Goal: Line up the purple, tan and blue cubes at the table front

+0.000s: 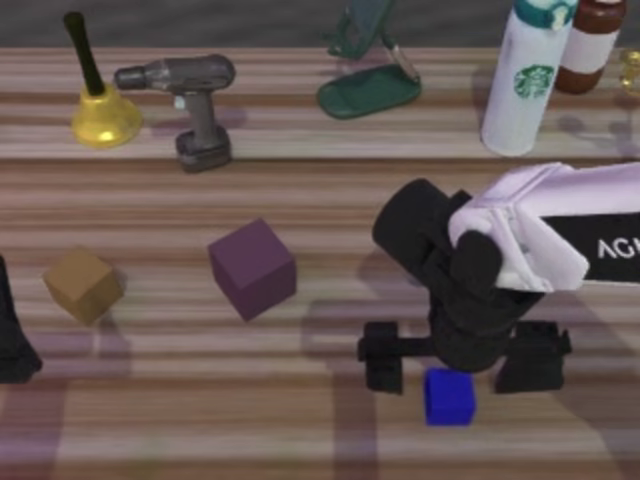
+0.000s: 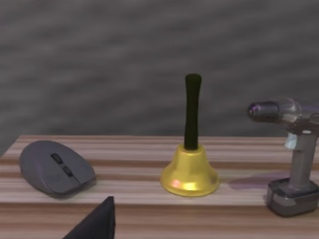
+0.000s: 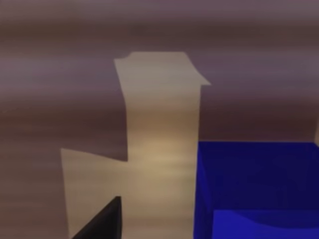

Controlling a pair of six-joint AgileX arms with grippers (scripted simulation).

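Blue, the smallest cube (image 1: pixel 449 397) sits near the front of the surface (image 1: pixel 330 200), with the right end effector (image 1: pixel 462 365) spread wide just above it, probably ready to pinch it.

Along the far edge of the top view stand, left to right: a brass hand bell with black handle (image 1: pixel 98 108), a grey cordless drill (image 1: pixel 190 95), a dark green phone stand (image 1: pixel 370 70), a white logo-marked bottle (image 1: pixel 526 75) and a brown jar (image 1: pixel 592 45). A grey computer mouse (image 2: pixel 56 168) lies beside the bell.
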